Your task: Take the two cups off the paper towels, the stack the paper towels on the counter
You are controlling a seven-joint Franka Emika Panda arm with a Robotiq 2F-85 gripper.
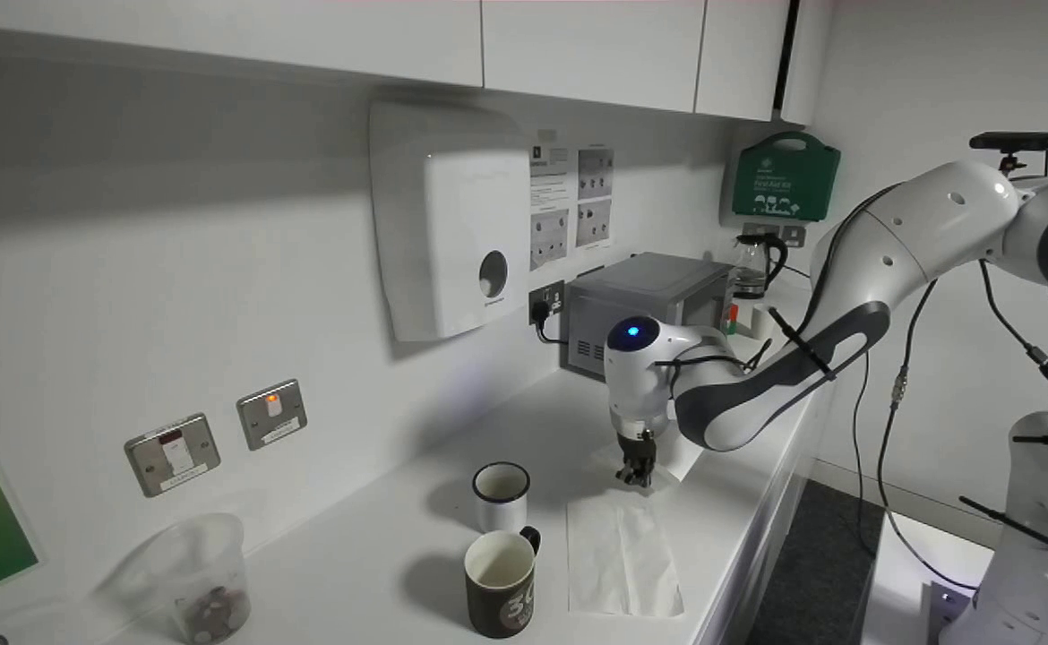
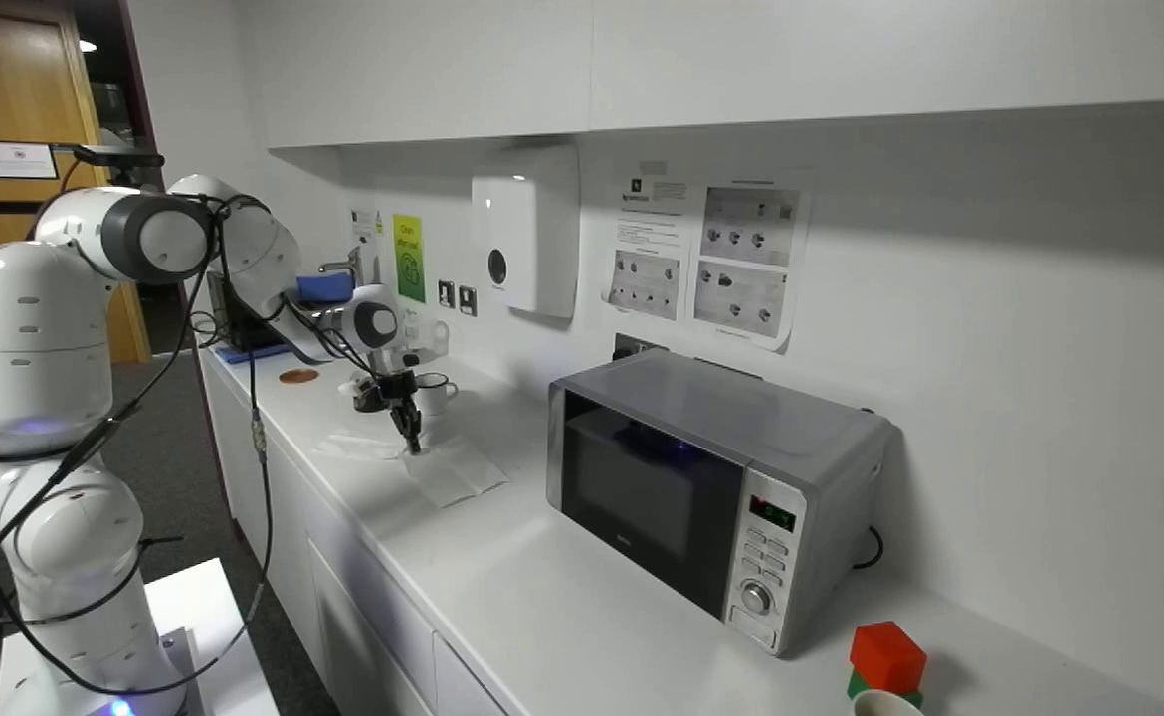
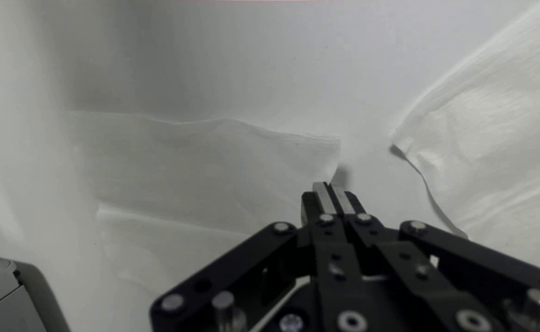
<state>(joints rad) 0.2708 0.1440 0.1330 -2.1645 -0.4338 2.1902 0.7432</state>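
In an exterior view the white cup with a dark rim [image 1: 500, 514] and the dark mug [image 1: 501, 598] stand upright on the counter [image 1: 354, 573], beside the near paper towel [image 1: 622, 564]. The white cup also shows in an exterior view [image 2: 432, 397]; the dark mug is partly hidden there. The far paper towel [image 2: 458, 471] lies on the microwave side; it fills the left of the wrist view [image 3: 182, 170]. The near towel is at its right [image 3: 505, 138]. My gripper [image 3: 329, 186] points down at the far towel's edge, which bends in to its shut fingertips.
A grey microwave [image 2: 681, 467] stands farther along the counter. A clear container [image 1: 210, 573] stands by the wall. A white dispenser [image 1: 457, 224] hangs on the wall, below the cupboards. Red and green blocks [image 2: 885, 658] stand at the counter's end.
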